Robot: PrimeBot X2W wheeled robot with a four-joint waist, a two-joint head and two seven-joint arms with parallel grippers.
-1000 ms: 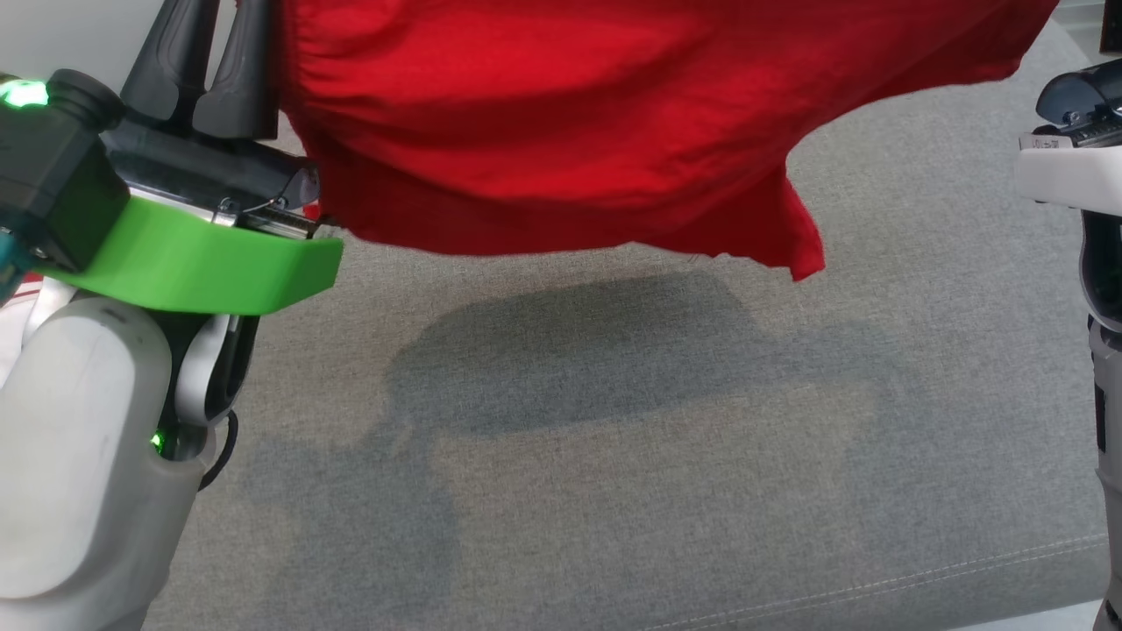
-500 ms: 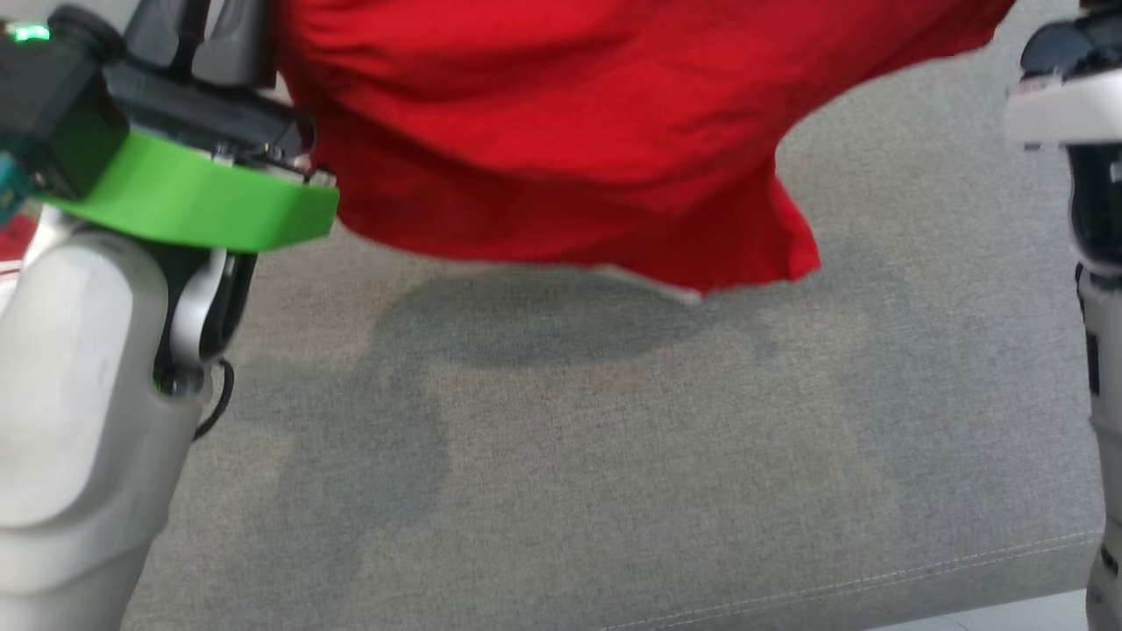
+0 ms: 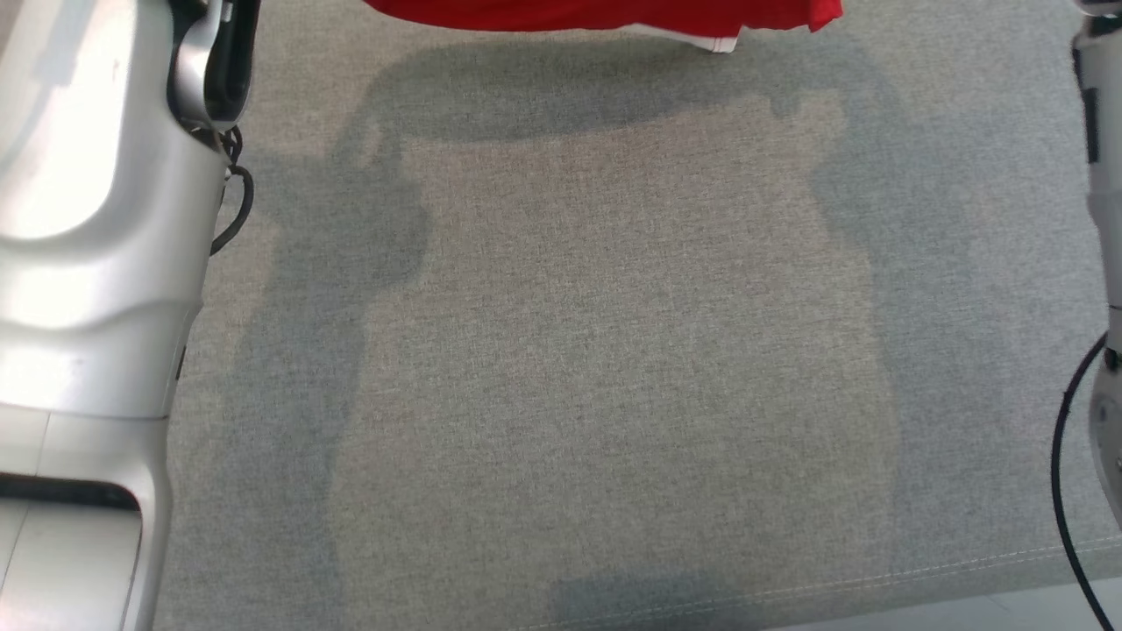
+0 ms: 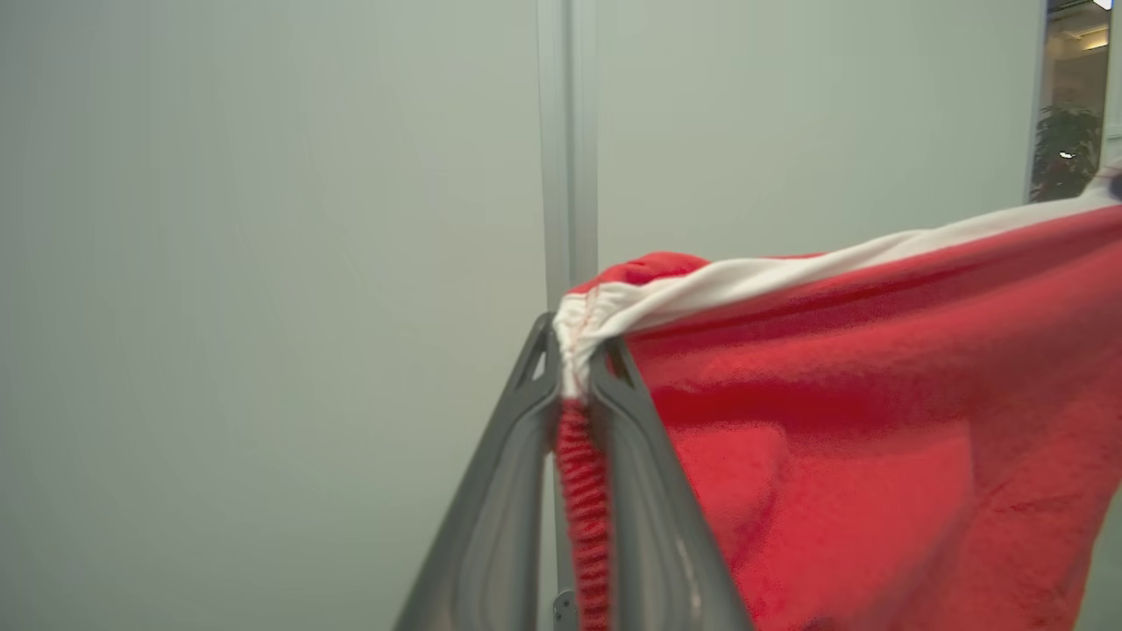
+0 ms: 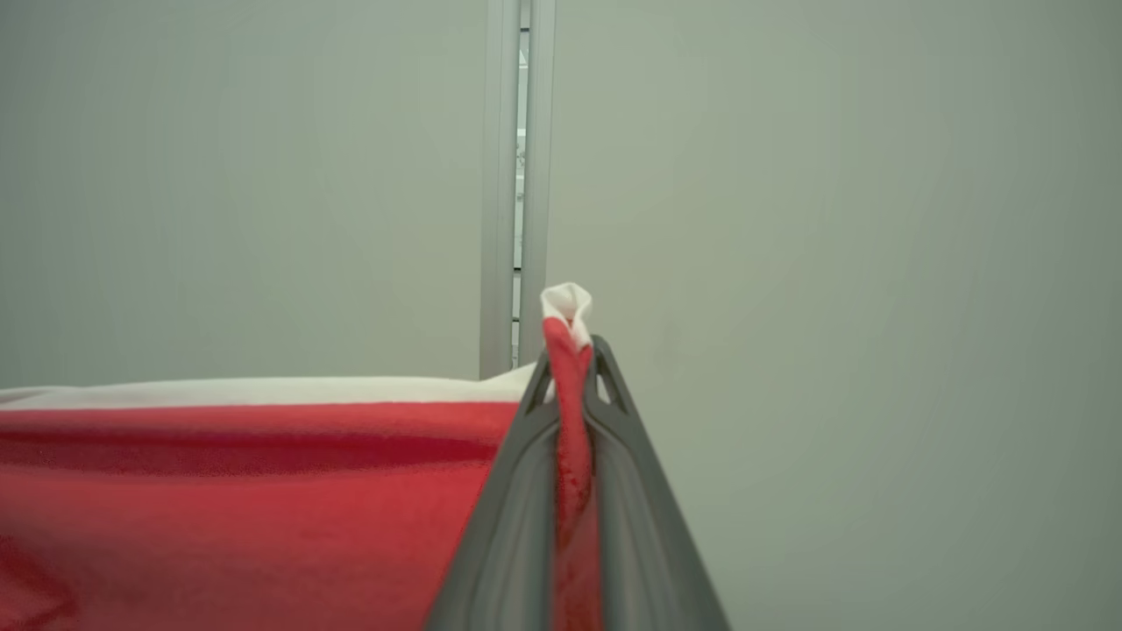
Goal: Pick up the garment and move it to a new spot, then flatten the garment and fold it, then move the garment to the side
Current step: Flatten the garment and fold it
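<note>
1. Head view: the red garment (image 3: 605,10) hangs along the top edge. Its hem, with a scrap of white trim (image 3: 720,40), seems to float clear of the grey upholstered surface (image 3: 614,350), and it casts a broad shadow there. The surface is a flat, coarse weave with a stitched seam (image 3: 964,565) near its front edge. The pale, glossy left forearm (image 3: 88,219) stands at the left. If the cloth goes down hem first, I judge the rough weave could catch the loose hem and roll it under, leaving creases to flatten out.

2. Left wrist view: the left gripper (image 4: 574,350) is clamped on one top corner of the garment. The white band is gathered into a wad at the fingertips, and red cloth lies pleated between the two dark fingers. The fabric looks soft, matte and slightly fuzzy, and the band runs fairly straight toward the upper right. Behind it are a smooth pale wall (image 4: 263,263) and an upright metal strip (image 4: 568,131). A wad that thick may creep out of the pinch under a sideways pull.

3. Right wrist view: the right gripper (image 5: 570,350) is closed on the other corner, and only a small white tip pokes past its fingertips. That bite looks narrow. If the arms spread further apart, it could slip free, dropping that side and skewing the lay-down.
</note>
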